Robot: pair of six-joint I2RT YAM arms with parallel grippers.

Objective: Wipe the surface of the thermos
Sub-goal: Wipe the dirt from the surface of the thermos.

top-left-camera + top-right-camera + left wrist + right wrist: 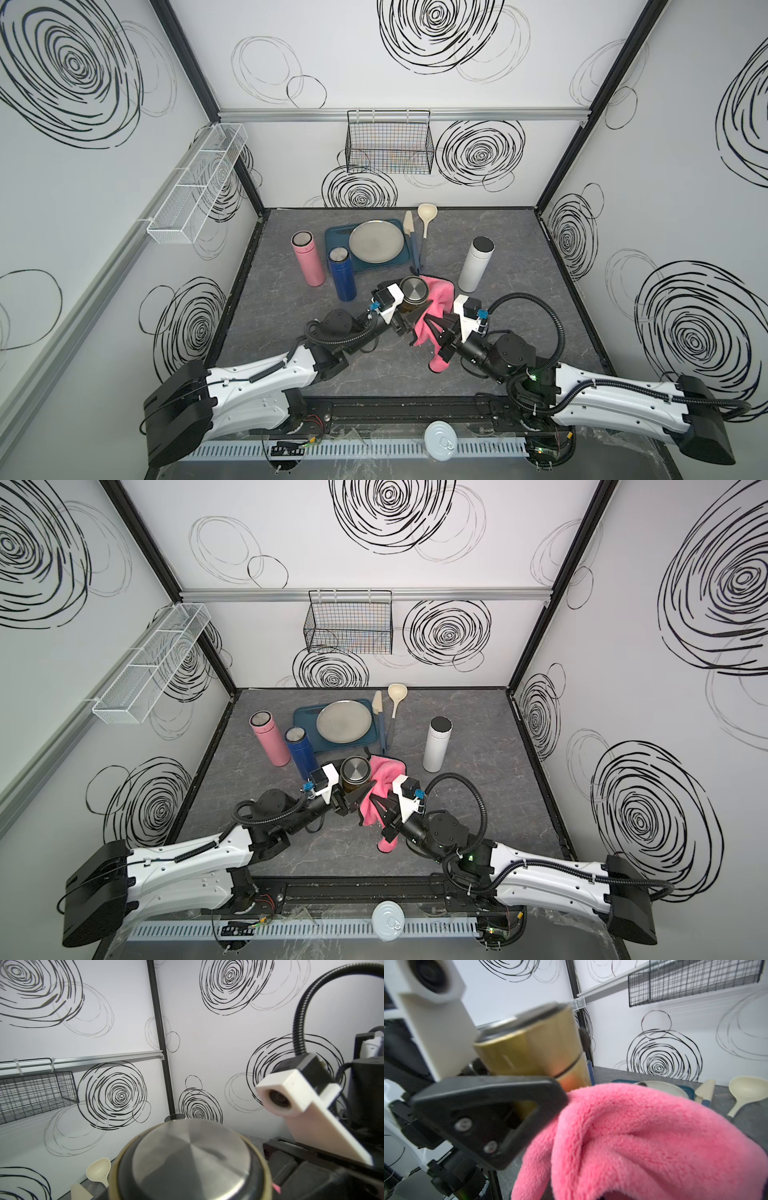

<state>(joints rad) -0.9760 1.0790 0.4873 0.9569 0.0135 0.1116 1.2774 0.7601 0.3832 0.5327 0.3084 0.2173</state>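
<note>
Thermos [413, 293], the gold one with the steel lid, is held up in the air above the middle of the worktop [291, 332], just in front of the tray [332, 237] and between the blue flask [343, 274] and the white flask [476, 264]. I am gripping its body below the lid with my left jaws closed on it; one finger [483, 1086] is crossing the gold wall in the right wrist view. Its base is lifted clear of the worktop.

My right jaws are pinched shut on the pink cloth [436, 291]. I am pressing its upper fold against the side of the thermos that faces my right arm, while the loose end is hanging down toward the worktop.

I judge that I am in the wiping step itself, with holding and contact both made. Next I am going to need a firm left hold while the right arm draws the cloth along and around the wall. The far side and the band under my left jaws are looking unreached, so turning or regripping is likely called for. The cloth should be kept from snagging on that finger.
</note>
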